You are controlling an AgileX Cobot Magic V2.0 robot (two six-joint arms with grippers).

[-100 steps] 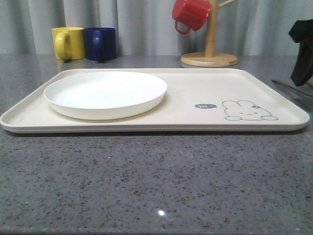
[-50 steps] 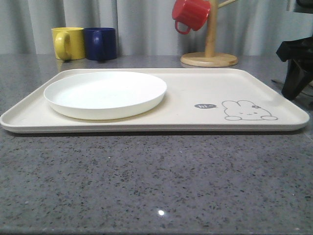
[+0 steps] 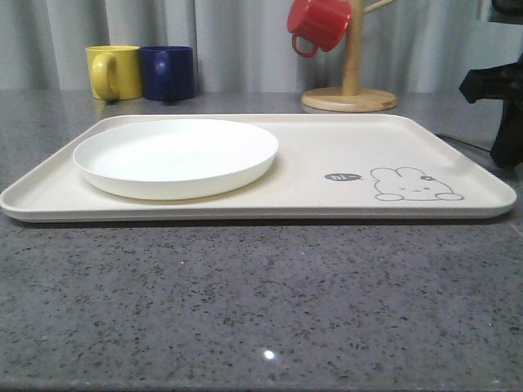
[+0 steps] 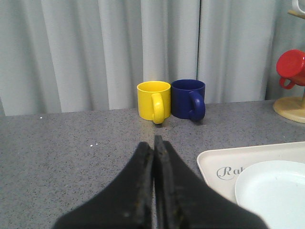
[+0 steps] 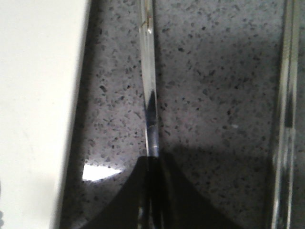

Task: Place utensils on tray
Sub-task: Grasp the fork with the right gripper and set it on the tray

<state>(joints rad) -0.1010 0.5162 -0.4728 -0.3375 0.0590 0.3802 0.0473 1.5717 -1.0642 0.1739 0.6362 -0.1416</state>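
Note:
The cream tray with a grey rabbit drawing lies across the middle of the counter. Beside its right edge, low over the counter, my right gripper is shut on a slim silver utensil. The handle runs straight out from the closed fingertips of the right gripper, parallel to the tray's rim. I cannot tell which utensil it is. A second shiny utensil lies on the counter farther from the tray. My left gripper is shut on nothing, over the counter left of the tray.
A round white plate covers the tray's left half. A yellow mug and a blue mug stand behind the tray at the back left. A wooden mug stand with a red mug is at the back right.
My right gripper has come down and moved right, ending low beside the tray's right edge. The tray and plate have not moved.

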